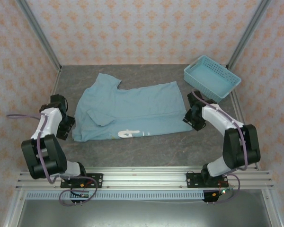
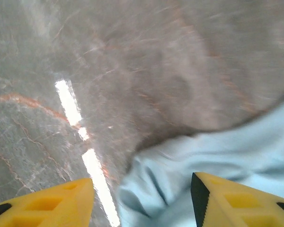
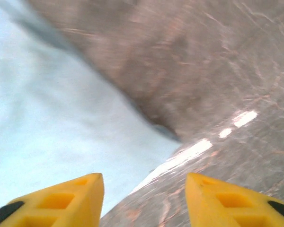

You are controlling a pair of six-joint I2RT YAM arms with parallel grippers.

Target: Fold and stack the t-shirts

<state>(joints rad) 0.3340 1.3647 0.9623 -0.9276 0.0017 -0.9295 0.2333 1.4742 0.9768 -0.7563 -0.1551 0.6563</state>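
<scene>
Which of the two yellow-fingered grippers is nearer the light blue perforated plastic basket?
The right gripper, at the light blue cotton t-shirt's right edge, close to the basket; the left gripper sits at the shirt's opposite edge.

One light blue t-shirt [image 1: 128, 111], one perforated basket [image 1: 211, 79], two robot arms [image 1: 45, 142] [image 1: 232, 137]

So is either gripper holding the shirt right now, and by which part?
Nothing is held. The left gripper is open at the shirt's left edge, the right gripper open at its right edge; no cloth is pinched in either.
</scene>
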